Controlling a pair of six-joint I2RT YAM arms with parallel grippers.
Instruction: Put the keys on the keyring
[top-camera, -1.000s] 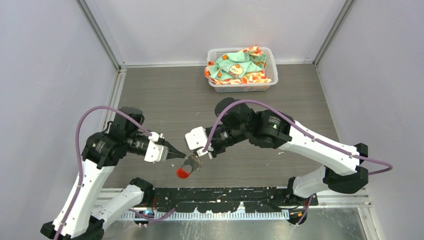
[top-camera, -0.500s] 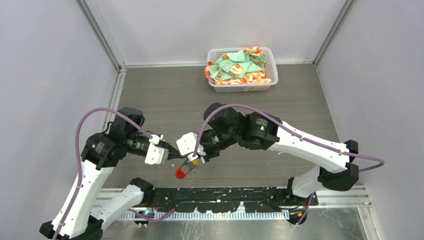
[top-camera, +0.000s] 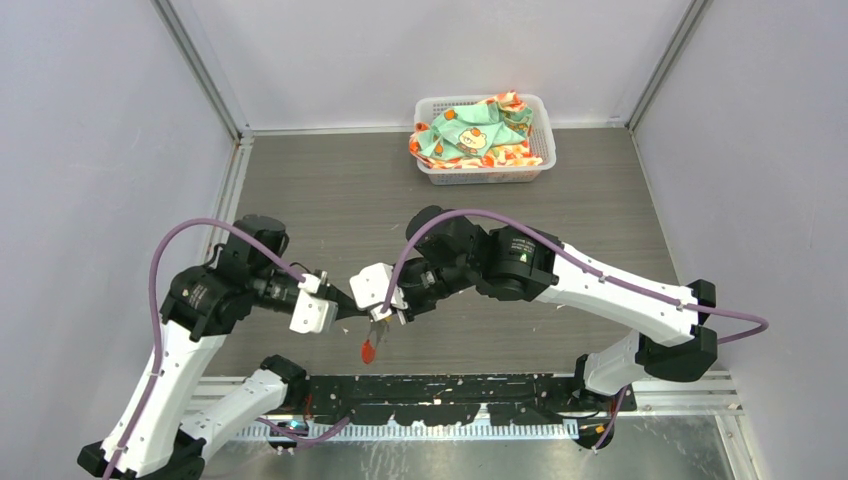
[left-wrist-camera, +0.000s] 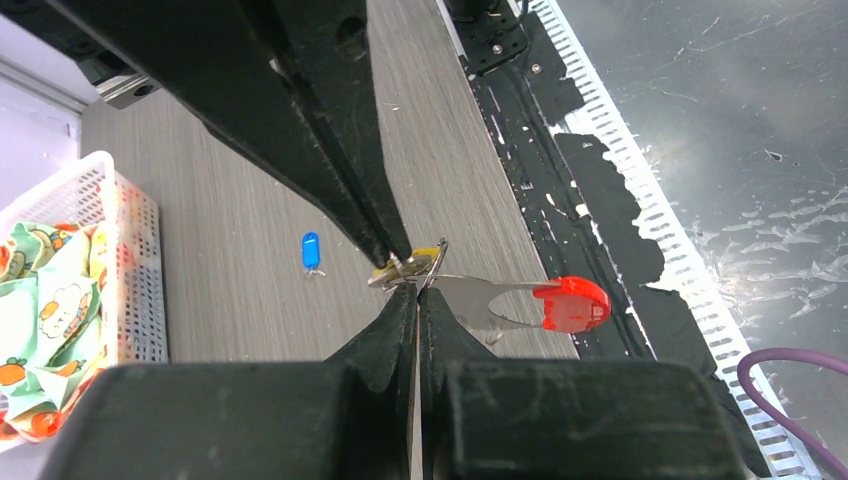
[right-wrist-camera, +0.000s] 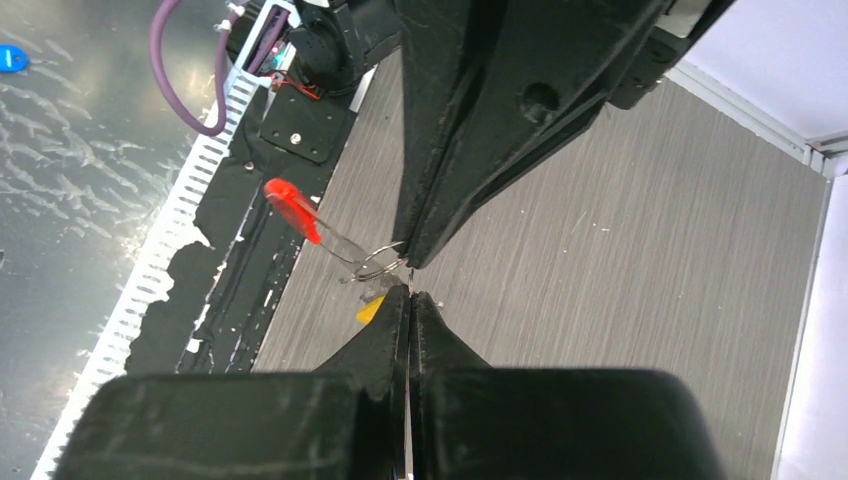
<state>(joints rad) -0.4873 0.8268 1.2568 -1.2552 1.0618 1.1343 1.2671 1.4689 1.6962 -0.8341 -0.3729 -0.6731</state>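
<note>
Left gripper (left-wrist-camera: 416, 293) pinches the keyring (left-wrist-camera: 475, 297) tight above the table's (top-camera: 330, 200) near edge, red tag (left-wrist-camera: 572, 303) dangling. Right gripper (right-wrist-camera: 409, 293), tip to tip with it, clamps the yellow key (right-wrist-camera: 370, 310) at the keyring. Blue key (left-wrist-camera: 310, 250) lies apart on the table.

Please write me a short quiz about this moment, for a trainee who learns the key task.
1. True or false: the blue key already hangs on the keyring.
2. The jaws of the left gripper and the right gripper meet at the keyring. Which key is there too? A) yellow key B) blue key C) none
3. Fill in: the basket holds a patterned ____.
Key: 1 false, it lies on the table; 2 A; 3 cloth.
</note>
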